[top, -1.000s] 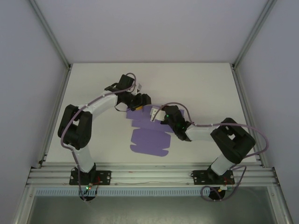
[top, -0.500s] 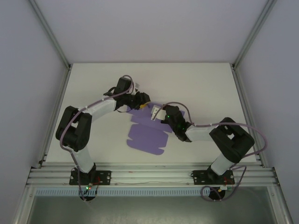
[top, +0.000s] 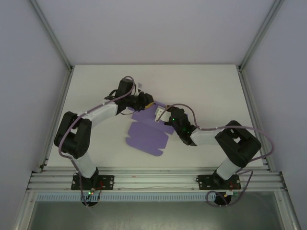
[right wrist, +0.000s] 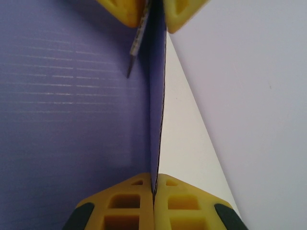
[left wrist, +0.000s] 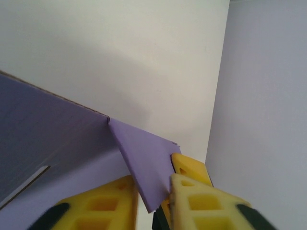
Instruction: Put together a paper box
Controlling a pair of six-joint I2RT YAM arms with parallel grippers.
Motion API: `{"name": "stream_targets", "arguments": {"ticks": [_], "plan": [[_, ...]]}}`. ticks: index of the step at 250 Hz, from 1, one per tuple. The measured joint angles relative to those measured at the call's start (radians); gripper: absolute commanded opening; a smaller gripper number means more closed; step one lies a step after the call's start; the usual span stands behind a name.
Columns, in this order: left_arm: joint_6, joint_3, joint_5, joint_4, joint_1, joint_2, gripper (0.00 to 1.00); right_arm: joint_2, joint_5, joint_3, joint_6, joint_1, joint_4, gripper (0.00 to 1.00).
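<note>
Narrowed the left hand (top: 147, 102) from wide apart to a pinch on a far flap of the paper box (top: 146, 136), with yellow fingers (left wrist: 192, 194) now on either side of the purple card. Swung the sheet's near end toward the left edge of the worktop (top: 96, 81) and away from its near edge, leaving it skewed. Drew the left elbow toward that same left edge. Nudged the right hand (top: 161, 115) slightly toward the far edge.
</note>
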Motion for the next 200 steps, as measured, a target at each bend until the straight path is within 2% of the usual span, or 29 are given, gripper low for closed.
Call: {"name": "stream_targets", "arguments": {"ticks": [30,55,79,106,125,148,200], "plan": [[0.07,0.003,-0.009,-0.077,-0.016,-0.014,0.59,0.0,0.0,-0.003,0.004,0.007,0.0,0.0],[0.156,0.003,-0.077,-0.19,-0.028,-0.068,0.7,-0.001,0.004,-0.009,0.008,0.011,0.0,0.0],[0.229,-0.006,-0.201,-0.282,-0.023,-0.168,0.85,-0.005,0.011,-0.018,0.019,0.01,-0.001,0.0],[0.285,-0.099,-0.282,-0.308,0.049,-0.336,0.99,-0.025,0.011,-0.035,0.034,0.003,-0.001,0.0],[0.307,-0.22,-0.307,-0.302,0.162,-0.449,1.0,-0.045,0.011,-0.049,0.048,-0.006,-0.001,0.0],[0.325,-0.347,-0.345,-0.304,0.273,-0.507,1.0,-0.083,-0.004,-0.07,0.071,-0.028,-0.002,0.0],[0.368,-0.43,-0.363,-0.299,0.29,-0.512,1.0,-0.202,-0.085,-0.068,0.131,-0.09,-0.064,0.0]]}}
